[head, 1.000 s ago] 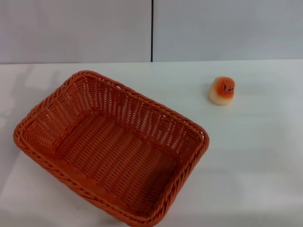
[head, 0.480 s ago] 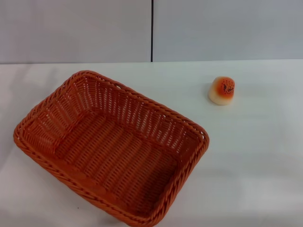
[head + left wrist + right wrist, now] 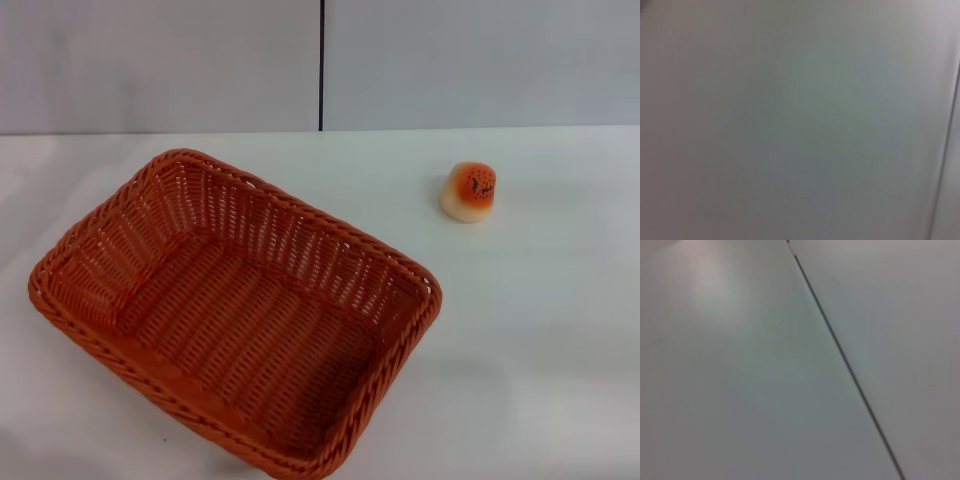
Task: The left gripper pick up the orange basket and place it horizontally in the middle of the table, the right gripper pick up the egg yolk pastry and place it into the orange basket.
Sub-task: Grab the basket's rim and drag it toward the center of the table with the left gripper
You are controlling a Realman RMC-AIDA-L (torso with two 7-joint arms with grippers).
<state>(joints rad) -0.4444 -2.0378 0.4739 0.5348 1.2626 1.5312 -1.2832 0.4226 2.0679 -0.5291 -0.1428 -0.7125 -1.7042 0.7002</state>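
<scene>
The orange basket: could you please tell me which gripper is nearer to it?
Cannot tell: neither the left nor the right gripper is in view. The orange basket sits at an angle, untouched, on the table.

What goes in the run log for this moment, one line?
orange basket: empty, skewed, on table | egg yolk pastry: apart, beyond its right end | both arms: out of view | pick: not begun

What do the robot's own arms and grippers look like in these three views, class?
They cannot be described: no arm or gripper appears in any view. The head view shows only the large orange woven wicker-style basket, the small cream, orange-topped egg yolk pastry and the plain white table. Both wrist views show only plain grey surfaces.
</scene>
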